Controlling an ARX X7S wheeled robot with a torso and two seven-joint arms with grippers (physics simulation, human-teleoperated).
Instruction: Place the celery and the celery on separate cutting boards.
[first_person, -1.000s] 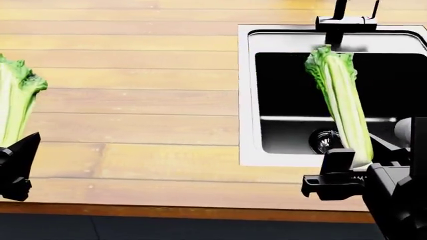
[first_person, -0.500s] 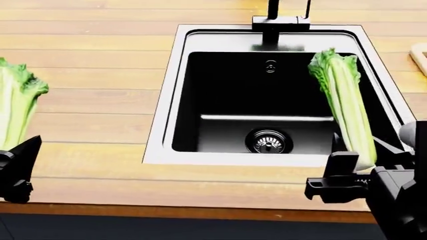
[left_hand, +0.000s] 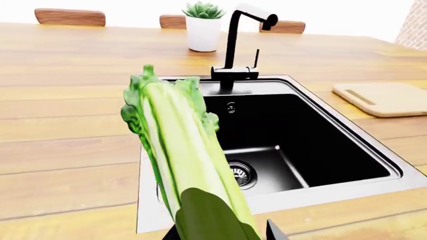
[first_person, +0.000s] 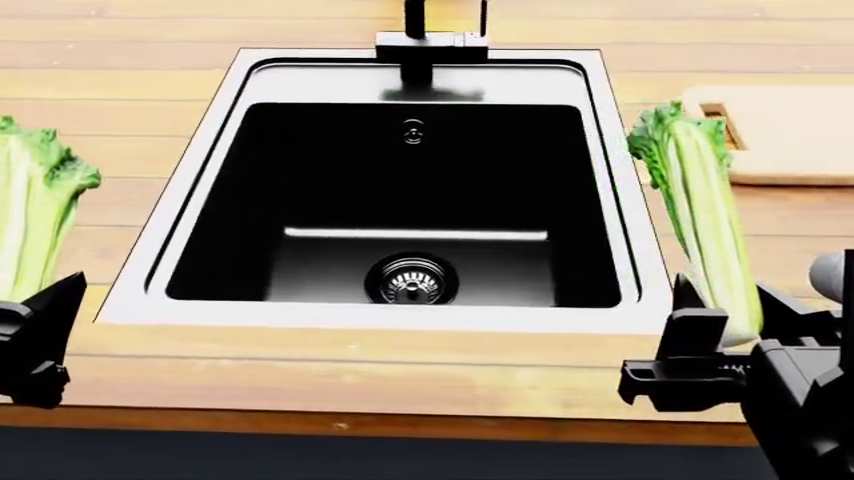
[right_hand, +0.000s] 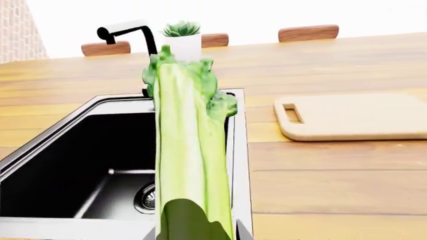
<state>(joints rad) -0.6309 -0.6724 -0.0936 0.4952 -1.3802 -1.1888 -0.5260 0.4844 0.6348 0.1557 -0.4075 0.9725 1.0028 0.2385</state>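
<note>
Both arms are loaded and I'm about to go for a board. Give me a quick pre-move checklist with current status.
1. Left gripper holding the left celery: ok, stalk stands upright from it.
2. Right gripper holding the right celery: ok.
3. Cutting board in sight: ok, one, right of the sink.
4. That board bare: ok for the part in view.
5. Second board located: not ok, none in any view.
6. Jaw contact on stalks: cannot tell, bases hide it.

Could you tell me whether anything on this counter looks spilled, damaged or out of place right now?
Nothing stands out. The sink is dry and bare, the cutting board lies flat on the counter, and each gripper, left and right, holds its celery upright, left celery and right celery.
</note>
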